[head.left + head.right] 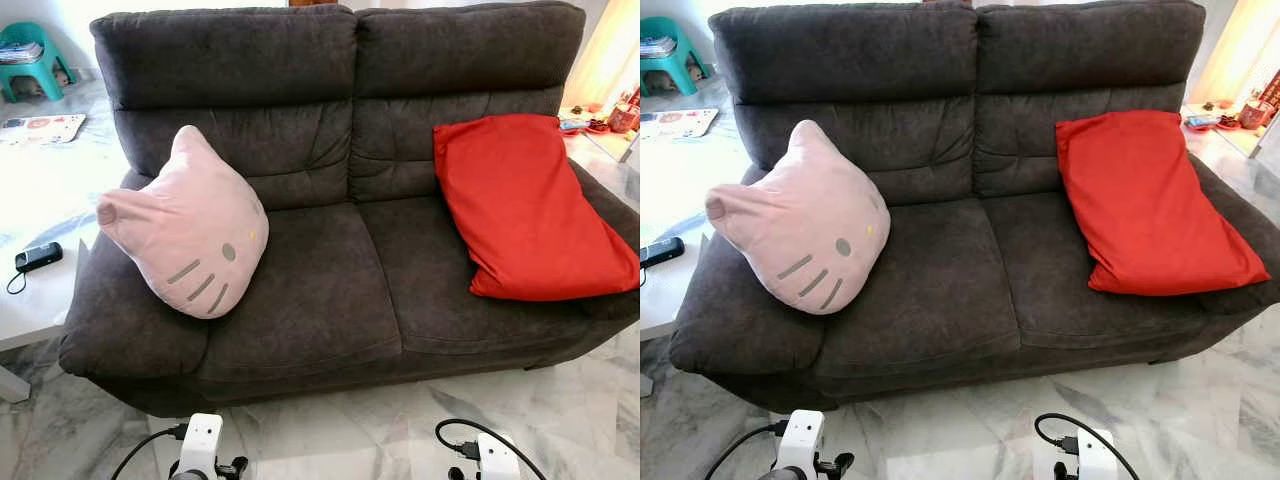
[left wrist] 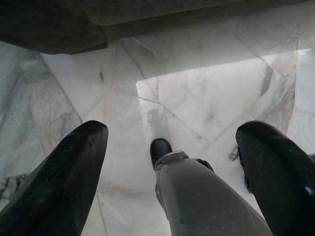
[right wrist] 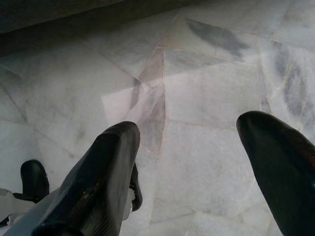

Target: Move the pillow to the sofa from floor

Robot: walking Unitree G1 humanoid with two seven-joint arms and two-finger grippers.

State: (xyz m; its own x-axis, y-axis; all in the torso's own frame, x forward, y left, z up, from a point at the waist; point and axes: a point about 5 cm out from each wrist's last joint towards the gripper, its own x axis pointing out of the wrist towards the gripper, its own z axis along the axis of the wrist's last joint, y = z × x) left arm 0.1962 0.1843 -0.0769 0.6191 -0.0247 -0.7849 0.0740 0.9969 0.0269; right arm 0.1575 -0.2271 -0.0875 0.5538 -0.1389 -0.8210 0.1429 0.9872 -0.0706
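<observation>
Pillow on sofa, against armrest

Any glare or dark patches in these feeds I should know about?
Left eye view: side table washed out by window glare, sofa sharp. Left wrist view: bright sunlit patch on marble floor, black fingers in shade. Right wrist view: dim, fainter patch.

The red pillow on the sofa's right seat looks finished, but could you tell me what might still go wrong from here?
1. The red pillow leans over the right armrest and comes near the seat's front edge, so it might slide to the marble floor.
2. The pink cat-face cushion is propped on the left armrest and could tip.
3. Both grippers hang open near the sofa base; turning could graze it.
</observation>
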